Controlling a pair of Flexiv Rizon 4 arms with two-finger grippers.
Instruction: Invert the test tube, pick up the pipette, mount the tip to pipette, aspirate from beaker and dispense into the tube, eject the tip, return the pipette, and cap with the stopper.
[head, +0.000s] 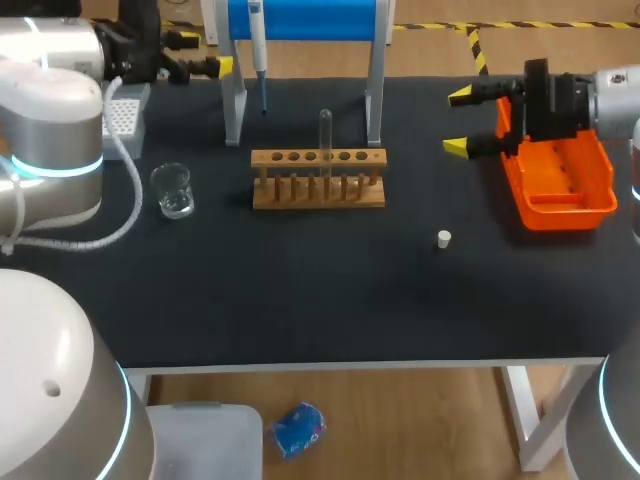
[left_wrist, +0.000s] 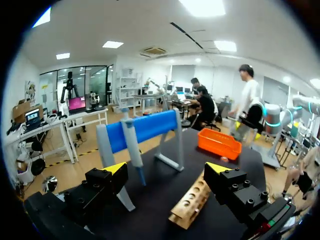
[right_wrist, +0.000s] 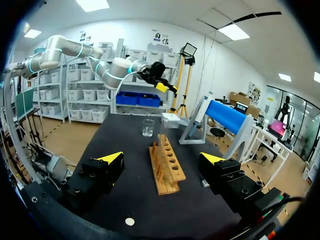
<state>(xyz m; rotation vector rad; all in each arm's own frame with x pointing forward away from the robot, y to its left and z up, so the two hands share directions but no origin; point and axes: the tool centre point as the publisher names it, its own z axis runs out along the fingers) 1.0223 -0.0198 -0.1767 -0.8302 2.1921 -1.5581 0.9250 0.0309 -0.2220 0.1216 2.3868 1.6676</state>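
you are looking down on a black table (head: 300, 300). the test tube (head: 325, 135) is a thin, clear glass tube standing upright in a middle hole of a wooden rack (head: 318, 178) near the table's centre. a small white stopper (head: 444, 238) lies alone, in front and to the right of the rack. a clear beaker (head: 173, 190) stands to the rack's left. behind the rack, the pipette (head: 257, 50) hangs on a blue stand (head: 305, 18). your left gripper (head: 205, 53) is at the back left corner and your right gripper (head: 458, 121) is above an orange bin (head: 558, 185); both have their fingers wide apart, holding nothing. only the left wrist view shows the pipette close up, just ahead of its gripper (left_wrist: 167, 168). only the right wrist view shows the rack end-on with the beaker beyond it.
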